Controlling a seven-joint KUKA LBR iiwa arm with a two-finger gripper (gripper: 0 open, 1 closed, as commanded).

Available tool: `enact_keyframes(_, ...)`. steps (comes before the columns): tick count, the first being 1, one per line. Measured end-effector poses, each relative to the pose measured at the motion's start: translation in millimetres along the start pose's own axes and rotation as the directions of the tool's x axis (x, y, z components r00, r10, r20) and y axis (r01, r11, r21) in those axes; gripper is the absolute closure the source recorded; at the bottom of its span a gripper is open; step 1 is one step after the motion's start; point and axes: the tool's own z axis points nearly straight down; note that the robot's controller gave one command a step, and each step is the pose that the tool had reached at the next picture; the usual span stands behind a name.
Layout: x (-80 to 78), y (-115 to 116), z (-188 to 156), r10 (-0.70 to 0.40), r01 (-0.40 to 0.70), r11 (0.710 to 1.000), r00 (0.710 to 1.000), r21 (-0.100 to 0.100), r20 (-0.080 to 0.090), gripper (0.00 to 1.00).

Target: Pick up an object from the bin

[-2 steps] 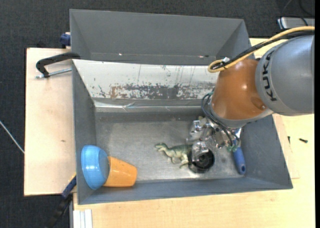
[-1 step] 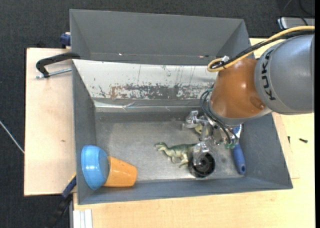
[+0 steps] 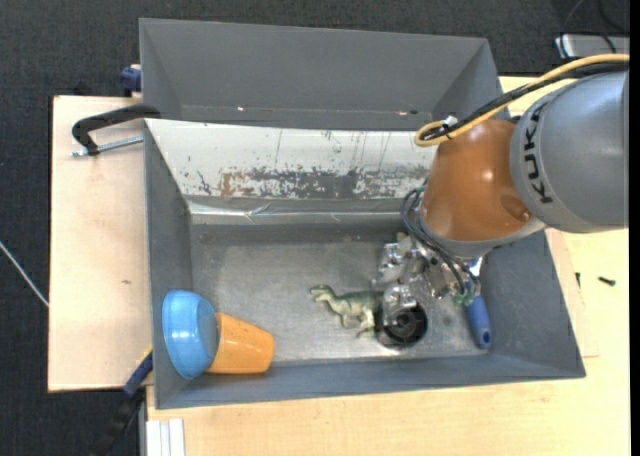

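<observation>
The gripper point(image 3: 403, 294) is hanging low inside the grey metal bin point(image 3: 300, 74), close above the floor in its near right part, with the arm's orange cover point(image 3: 470, 184) sitting above it. Whether the gripper is spread or closed cannot be told, as its tip is blending into the clutter beneath it. A small black round thing point(image 3: 404, 327) is lying directly under the tip, touching it or nearly so, near the bin's front wall. A green toy dinosaur point(image 3: 345, 305) is lying on the floor just beside the gripper's left in the camera view, its tail end meeting the black thing. A blue-handled tool point(image 3: 478, 319) is resting just on the other side, against the right slope. Well apart, a blue and orange cup-shaped toy point(image 3: 212, 340) is lying on its side in the near left corner.
</observation>
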Motion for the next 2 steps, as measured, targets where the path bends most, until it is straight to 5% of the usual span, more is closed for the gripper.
enact_keyframes(1,3.4,10.3,-106.0,-0.37,0.37,0.929,0.929,0.011,0.026,1.0)
enact_keyframes(2,10.3,-0.3,-161.3,-0.393,0.393,0.92,0.919,0.015,0.028,1.0)
